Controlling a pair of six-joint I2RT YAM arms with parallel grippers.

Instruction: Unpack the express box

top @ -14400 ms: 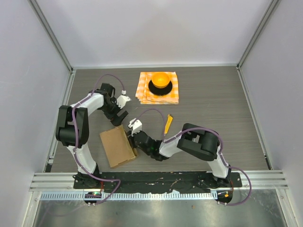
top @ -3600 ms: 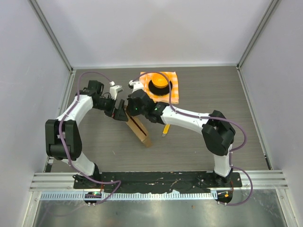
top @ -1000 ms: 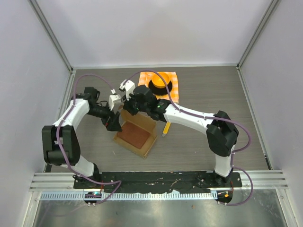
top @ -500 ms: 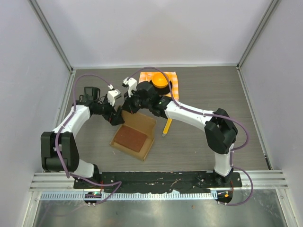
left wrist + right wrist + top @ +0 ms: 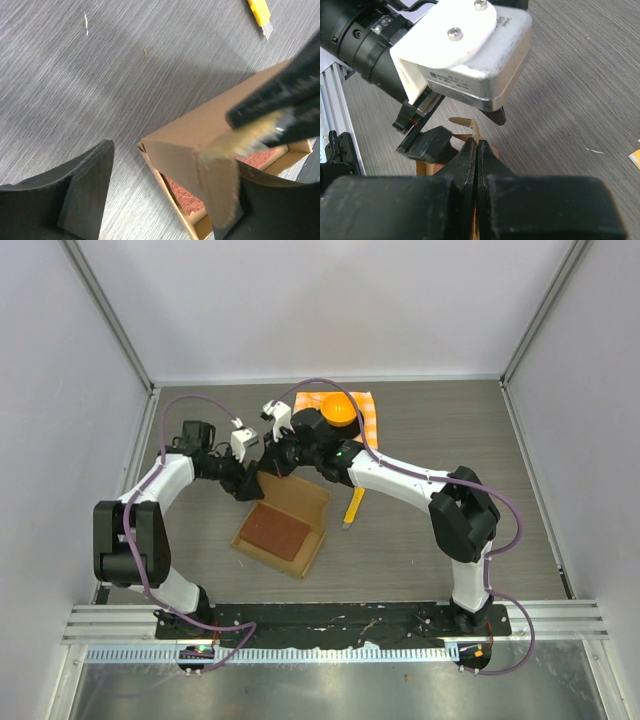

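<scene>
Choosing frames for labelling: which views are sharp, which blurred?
Top external: evenly lit, sharp. Left wrist: the express box flap soft, the right gripper's fingers crossing it smeared. Right wrist: near fingers out of focus, table grain crisp.

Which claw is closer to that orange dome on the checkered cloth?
Right. The right gripper pinches a flap of the express box, left of the orange dome; the left gripper, open, is farther left.
</scene>
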